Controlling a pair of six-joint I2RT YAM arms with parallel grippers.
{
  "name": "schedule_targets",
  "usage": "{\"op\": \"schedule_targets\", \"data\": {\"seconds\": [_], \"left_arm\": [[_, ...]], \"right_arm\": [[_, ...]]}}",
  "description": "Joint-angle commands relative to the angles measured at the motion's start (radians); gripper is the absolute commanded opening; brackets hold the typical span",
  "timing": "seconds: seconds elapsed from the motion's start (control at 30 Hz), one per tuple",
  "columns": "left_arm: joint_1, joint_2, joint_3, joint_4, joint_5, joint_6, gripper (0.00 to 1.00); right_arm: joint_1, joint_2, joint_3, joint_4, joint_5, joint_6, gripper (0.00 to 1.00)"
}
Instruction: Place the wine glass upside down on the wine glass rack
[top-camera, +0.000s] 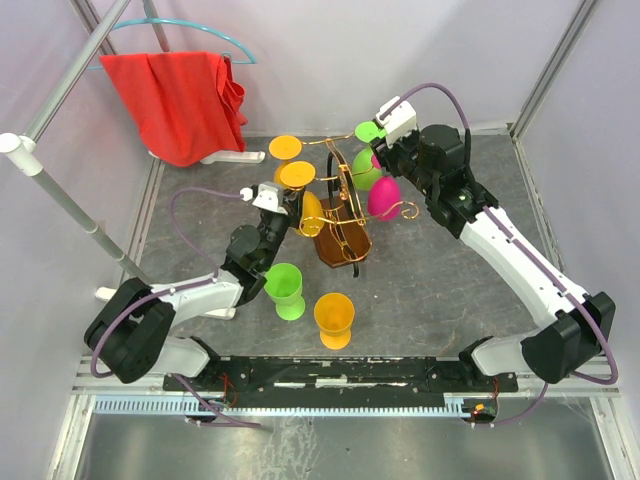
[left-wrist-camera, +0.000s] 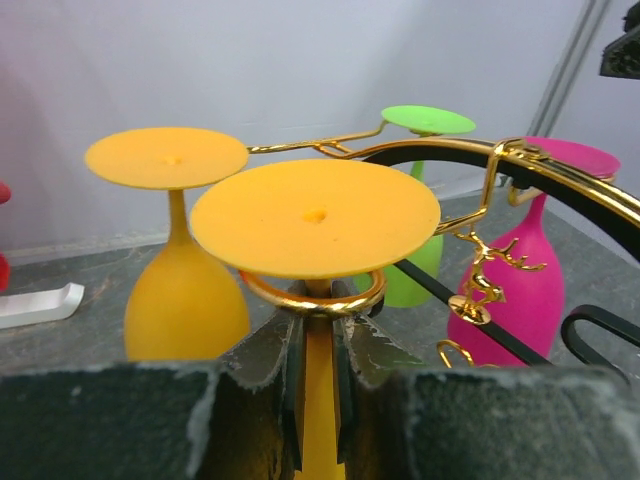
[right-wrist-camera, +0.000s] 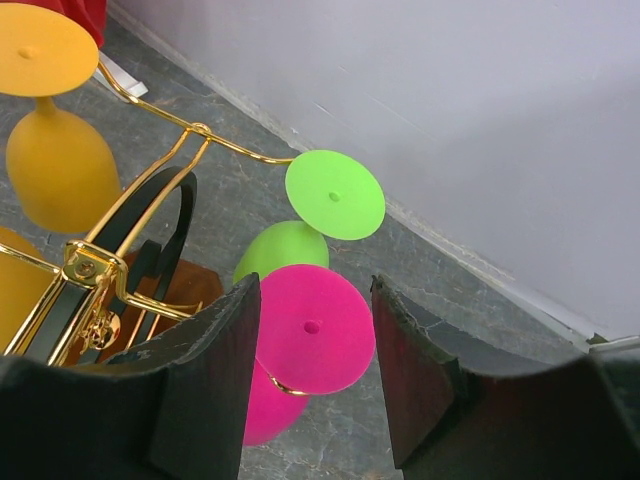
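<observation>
At the middle of the tabletop (top-camera: 440, 290) stands the wine glass rack (top-camera: 340, 215), its gold wire arms spreading over a dark wooden base (top-camera: 338, 246). The left hand (top-camera: 287, 205) is clamped on the stem of the orange wine glass (top-camera: 297, 176). This glass is upside down at the rack's left side, its round foot held just above a gold wire ring (left-wrist-camera: 312, 302) with the stem passing down through it. Its bowl is hidden below the fingers in the left wrist view. Just behind it hangs a second orange glass (top-camera: 285, 147). On the rack's far right side a green glass (top-camera: 366, 170) and a magenta glass (top-camera: 383, 197) hang foot up, close together. The right hand (right-wrist-camera: 315, 290) has its fingers (right-wrist-camera: 215, 390) spread apart on either side of the magenta foot, with no contact that can be seen; the stem under that foot is out of sight. Open room lies in front of the rack toward the arm bases, where an upright green glass (top-camera: 285, 290) and an upright orange glass (top-camera: 334, 318) stand near each other. The right half of the tabletop is bare grey up to its edge. At the far left a red cloth (top-camera: 180, 95) hangs against the back wall.
</observation>
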Motion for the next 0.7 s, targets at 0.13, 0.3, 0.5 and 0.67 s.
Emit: {"op": "schedule_targets", "data": {"seconds": [0.13,0.3,0.5,0.67], "left_arm": [[-0.002,-0.101,-0.071,0.073,-0.117,0.034,0.03],[-0.002,-0.166,-0.102,0.039,-0.081,0.035,0.03],[-0.003,-0.202,-0.100,-0.046,0.015,0.055,0.03],[-0.008,-0.184,-0.095,-0.053,0.051,0.038,0.03]], "right_arm": [[-0.001,-0.020,-0.003,0.043,0.005,-0.007,0.56],[-0.001,-0.017,-0.003,0.047,-0.007,0.003,0.56],[-0.001,-0.015,-0.004,0.051,-0.012,0.015,0.56],[-0.001,-0.024,-0.012,0.051,-0.010,0.020,0.56]]}}
